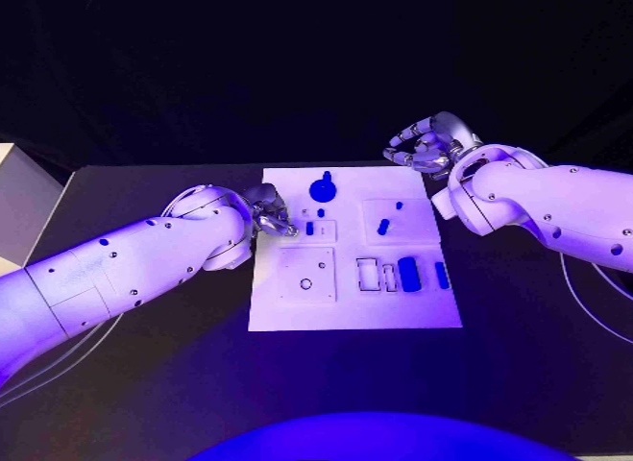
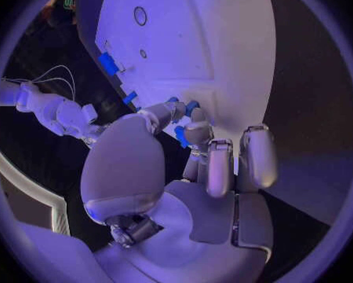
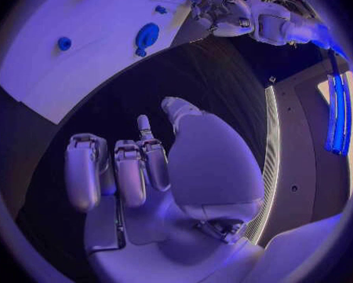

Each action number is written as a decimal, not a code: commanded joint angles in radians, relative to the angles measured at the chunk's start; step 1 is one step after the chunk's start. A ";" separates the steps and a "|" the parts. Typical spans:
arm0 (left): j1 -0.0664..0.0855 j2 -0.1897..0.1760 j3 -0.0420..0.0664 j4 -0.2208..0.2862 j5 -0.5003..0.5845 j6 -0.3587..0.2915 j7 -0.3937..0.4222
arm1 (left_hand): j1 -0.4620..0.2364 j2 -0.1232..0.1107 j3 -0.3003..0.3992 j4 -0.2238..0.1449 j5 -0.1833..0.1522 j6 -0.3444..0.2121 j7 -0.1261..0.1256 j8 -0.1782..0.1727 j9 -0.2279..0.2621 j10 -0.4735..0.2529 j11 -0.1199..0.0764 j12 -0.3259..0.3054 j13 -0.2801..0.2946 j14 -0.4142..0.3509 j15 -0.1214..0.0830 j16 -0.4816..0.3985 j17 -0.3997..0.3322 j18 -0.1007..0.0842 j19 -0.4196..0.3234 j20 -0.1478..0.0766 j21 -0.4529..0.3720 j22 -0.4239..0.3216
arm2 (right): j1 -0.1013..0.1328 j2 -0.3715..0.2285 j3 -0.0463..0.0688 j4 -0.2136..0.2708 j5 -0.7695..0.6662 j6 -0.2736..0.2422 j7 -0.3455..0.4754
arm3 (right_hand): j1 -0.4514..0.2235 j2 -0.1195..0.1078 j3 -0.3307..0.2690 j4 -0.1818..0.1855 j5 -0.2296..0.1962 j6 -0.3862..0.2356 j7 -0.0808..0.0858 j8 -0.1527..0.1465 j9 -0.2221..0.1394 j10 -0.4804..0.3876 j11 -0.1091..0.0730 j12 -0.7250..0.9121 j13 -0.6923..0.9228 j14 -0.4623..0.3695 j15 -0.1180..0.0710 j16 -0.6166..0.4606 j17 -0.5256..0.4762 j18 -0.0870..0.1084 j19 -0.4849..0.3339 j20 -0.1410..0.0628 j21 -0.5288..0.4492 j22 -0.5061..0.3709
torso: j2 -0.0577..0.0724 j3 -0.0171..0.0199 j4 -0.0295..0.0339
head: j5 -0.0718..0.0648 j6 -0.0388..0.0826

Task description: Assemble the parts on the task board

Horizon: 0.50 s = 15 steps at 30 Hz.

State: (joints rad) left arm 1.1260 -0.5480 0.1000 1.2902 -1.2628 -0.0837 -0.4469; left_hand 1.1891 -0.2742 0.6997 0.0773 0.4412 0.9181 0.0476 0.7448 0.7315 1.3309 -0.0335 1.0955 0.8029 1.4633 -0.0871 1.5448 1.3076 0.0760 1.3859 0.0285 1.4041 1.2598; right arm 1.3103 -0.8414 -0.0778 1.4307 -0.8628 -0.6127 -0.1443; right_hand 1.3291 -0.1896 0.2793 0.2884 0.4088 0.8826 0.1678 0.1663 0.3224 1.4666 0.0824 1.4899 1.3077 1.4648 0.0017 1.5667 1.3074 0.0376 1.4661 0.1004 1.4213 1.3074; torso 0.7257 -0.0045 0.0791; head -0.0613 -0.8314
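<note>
two metallic hands, flat white task board, small blue parts

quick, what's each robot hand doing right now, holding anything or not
Left robot hand: holding nothing, fingertips just short of a small blue plastic part at the edge of the white rectangular task board.
Right robot hand: holding nothing, fingers curled in, above the black table.

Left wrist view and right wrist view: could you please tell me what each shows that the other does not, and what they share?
Left wrist view: a round hole in the board. Right wrist view: the right hand, fingers curled on nothing, above the table, and a large round part. Both: the board and the left hand beside a small blue part.
</note>
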 commanded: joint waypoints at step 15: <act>-0.005 0.000 -0.003 -0.036 0.093 0.043 -0.031 | -0.030 0.031 -0.051 0.050 -0.007 -0.019 -0.016 -0.012 0.001 -0.031 -0.003 -0.016 -0.020 0.089 -0.001 -0.011 0.200 0.001 -0.020 -0.003 -0.020 -0.021 | -0.001 -0.002 0.000 0.000 -0.002 0.007 0.011 | -0.014 0.001 0.012 -0.002 0.007 -0.007 0.001 0.004 -0.001 0.021 0.000 0.005 0.184 0.103 0.001 -0.001 0.251 0.001 0.057 -0.002 -0.005 0.122 | -0.001 -0.0004 0.0004 | 0.001 0.001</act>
State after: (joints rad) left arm 1.1281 -0.5468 0.1020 1.2673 -1.1906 -0.0683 -0.4433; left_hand 1.1616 -0.2468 0.6533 0.1238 0.4373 0.8947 0.0352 0.7367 0.7285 1.3052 -0.0383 1.0853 0.7839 1.4633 -0.0872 1.5399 1.3075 0.0758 1.3755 0.0250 1.3863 1.2394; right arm 1.3097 -0.8432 -0.0778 1.4304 -0.8622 -0.6126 -0.1439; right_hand 1.3251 -0.1855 0.2880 0.2860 0.4126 0.8826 0.1678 0.1663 0.3224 1.4666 0.0824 1.4899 1.3077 1.4648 0.0018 1.5667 1.3074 0.0376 1.4661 0.1004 1.4214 1.3081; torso 0.7250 -0.0046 0.0795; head -0.0601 -0.8307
